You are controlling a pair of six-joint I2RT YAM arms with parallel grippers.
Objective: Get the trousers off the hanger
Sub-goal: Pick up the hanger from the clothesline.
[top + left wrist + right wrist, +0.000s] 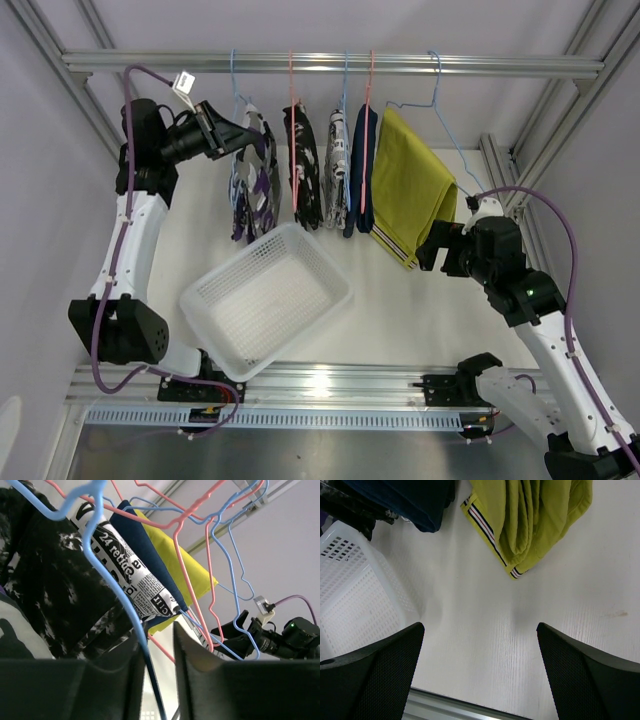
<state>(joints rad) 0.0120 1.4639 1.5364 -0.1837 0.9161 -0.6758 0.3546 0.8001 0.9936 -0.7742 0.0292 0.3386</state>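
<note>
Five folded trousers hang on wire hangers from the rail [330, 63]: camouflage [255, 175], black-and-white splotched [303, 165], white with print [335, 165], navy [362, 170], mustard [410, 185]. My left gripper [240, 135] is up at the top of the camouflage pair. In the left wrist view its jaws [157, 635] stand narrow around the blue hanger wire [107, 575], which runs along the left finger; a gap shows beside it. My right gripper [480, 630] hangs wide open over bare table, below the mustard trousers [535, 520].
A white mesh basket [236, 260] sits on the table below the hanging trousers, between the two arms. Frame posts rise at both sides and the back wall is close behind the rail.
</note>
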